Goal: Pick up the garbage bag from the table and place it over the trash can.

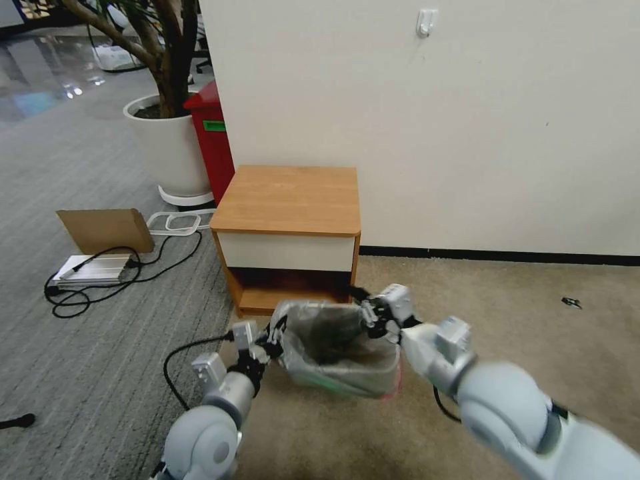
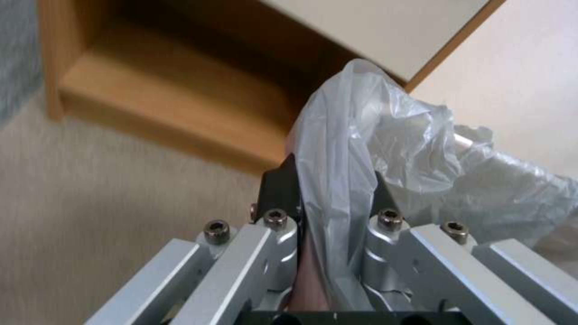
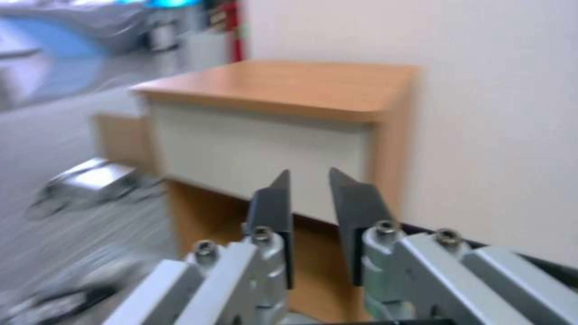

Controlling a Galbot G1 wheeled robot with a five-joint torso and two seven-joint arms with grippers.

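Note:
The trash can (image 1: 343, 381) stands on the carpet just in front of the table (image 1: 290, 197). The garbage bag (image 1: 313, 312) is draped over its opening, crinkly grey plastic spilling down the sides. My left gripper (image 1: 272, 337) is at the bin's left rim. In the left wrist view that left gripper (image 2: 331, 169) is shut on a fold of the garbage bag (image 2: 373, 131), with the table's lower shelf (image 2: 151, 99) behind. My right gripper (image 1: 368, 315) hovers at the bin's far right corner. In the right wrist view the right gripper (image 3: 308, 175) is narrowly open with nothing between its fingers, facing the table (image 3: 283, 85).
A white wall runs behind the table and bin. To the left stand a big white plant pot (image 1: 170, 150) and a red cabinet (image 1: 212, 137). Cardboard (image 1: 107, 230), a silver box (image 1: 90, 270) and black cables (image 1: 127, 263) lie on the grey floor. Beige carpet stretches to the right.

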